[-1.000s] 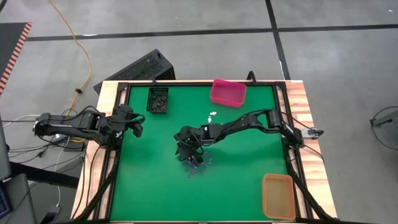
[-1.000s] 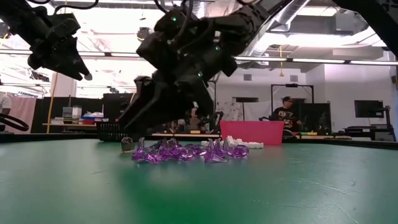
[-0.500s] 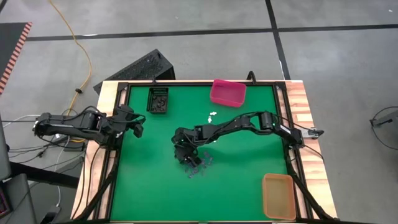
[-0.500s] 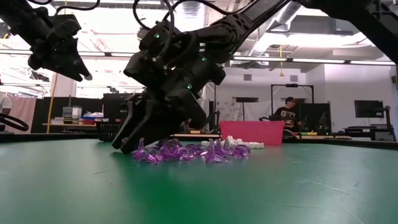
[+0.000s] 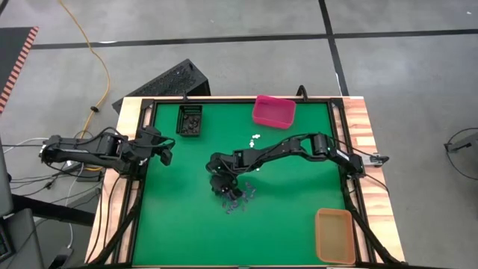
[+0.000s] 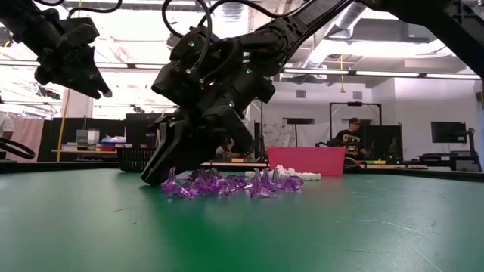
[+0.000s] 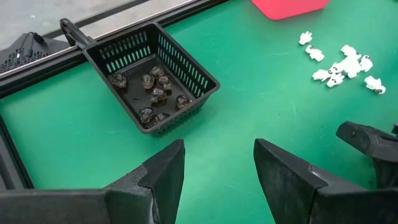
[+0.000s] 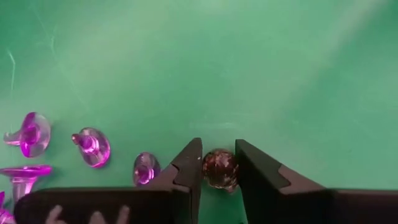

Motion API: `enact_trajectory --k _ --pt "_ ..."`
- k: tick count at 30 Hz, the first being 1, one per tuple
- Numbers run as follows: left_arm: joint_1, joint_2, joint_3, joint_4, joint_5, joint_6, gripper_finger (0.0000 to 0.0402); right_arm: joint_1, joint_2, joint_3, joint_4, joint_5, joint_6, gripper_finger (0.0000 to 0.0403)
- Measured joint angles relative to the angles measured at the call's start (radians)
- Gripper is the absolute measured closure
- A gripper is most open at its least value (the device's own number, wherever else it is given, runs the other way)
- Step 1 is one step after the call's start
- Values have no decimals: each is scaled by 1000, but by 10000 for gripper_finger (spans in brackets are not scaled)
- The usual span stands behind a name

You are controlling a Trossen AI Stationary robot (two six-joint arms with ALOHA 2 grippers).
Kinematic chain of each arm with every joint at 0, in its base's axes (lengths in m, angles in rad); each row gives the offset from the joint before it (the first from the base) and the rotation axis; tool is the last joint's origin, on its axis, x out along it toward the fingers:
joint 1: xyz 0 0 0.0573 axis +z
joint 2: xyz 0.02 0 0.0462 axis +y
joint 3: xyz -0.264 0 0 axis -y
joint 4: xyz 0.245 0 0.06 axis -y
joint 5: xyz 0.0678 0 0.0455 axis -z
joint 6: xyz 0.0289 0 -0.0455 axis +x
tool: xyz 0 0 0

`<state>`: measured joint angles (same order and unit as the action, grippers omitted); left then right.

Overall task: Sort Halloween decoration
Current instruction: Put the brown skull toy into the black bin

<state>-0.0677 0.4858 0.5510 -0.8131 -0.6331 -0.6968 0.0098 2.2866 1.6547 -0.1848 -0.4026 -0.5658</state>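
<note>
The right gripper pinches a dark trinket, its lower half hidden between the fingers, at the nine-o'clock edge of the purple trinkets. The left gripper hovers spread over green table, black bin at its eleven o'clock; the room behind is bright.

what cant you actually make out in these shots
- Orange bin: the low view does not show it.
- Pink bin: its wall hides the inside in the low view; the left wrist view cuts it off.
- Dark trinket between the right gripper fingers: the high view hides it under the arm.
- Purple trinkets: too heaped to count.
</note>
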Motion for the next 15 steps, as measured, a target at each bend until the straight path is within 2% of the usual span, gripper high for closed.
enact_trajectory --k 10,15 --pt "0 0 0 0 -1 -6 219 -26 -17 0 -15 47 14 294" --pt "0 0 0 0 -2 -7 219 -49 -17 65 -60 49 17 295"
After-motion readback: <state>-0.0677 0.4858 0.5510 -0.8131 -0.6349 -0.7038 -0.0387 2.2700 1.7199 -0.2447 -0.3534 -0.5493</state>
